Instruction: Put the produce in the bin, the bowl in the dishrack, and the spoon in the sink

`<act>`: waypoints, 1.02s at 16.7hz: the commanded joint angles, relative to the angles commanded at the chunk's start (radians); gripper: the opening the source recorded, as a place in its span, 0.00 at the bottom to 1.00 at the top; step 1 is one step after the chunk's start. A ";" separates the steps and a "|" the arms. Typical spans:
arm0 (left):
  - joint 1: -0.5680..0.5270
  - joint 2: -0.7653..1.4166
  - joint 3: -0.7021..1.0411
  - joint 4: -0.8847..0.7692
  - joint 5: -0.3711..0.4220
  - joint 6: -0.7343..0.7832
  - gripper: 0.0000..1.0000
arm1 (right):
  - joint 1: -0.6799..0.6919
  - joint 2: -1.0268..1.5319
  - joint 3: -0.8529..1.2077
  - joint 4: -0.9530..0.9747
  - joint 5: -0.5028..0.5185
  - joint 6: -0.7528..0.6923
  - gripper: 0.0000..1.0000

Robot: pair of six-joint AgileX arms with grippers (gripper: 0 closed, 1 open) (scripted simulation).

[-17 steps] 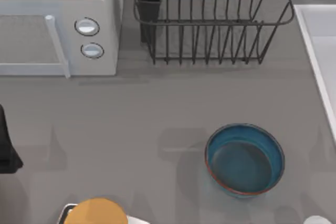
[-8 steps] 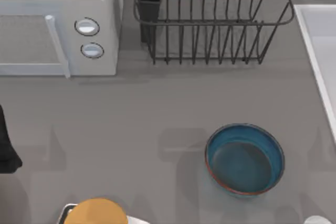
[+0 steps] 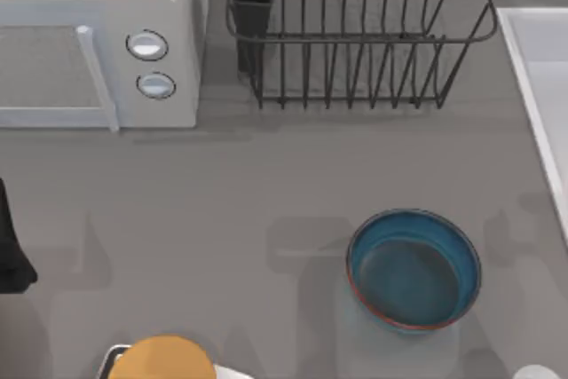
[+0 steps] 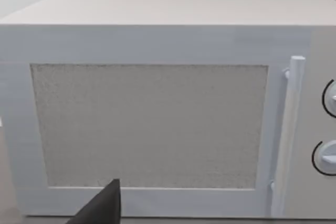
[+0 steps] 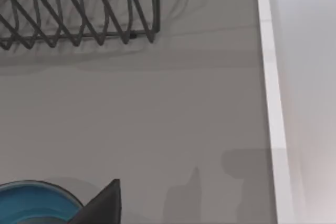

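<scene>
One blue bowl [image 3: 414,270] sits unmoved on the grey surface [image 3: 222,201] below the dishrack [image 3: 355,33], not yet racked; gripper states cannot be told.

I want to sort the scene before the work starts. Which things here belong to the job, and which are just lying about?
Belong to the job:
- bowl, upright on the table
- dishrack, at the back
- sink, at the table's right edge

Just lying about:
- microwave, at the back left
- orange round thing, at the front edge
</scene>
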 joint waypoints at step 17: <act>0.000 0.000 0.000 0.000 0.000 0.000 1.00 | 0.306 1.099 0.818 -0.757 -0.006 0.309 1.00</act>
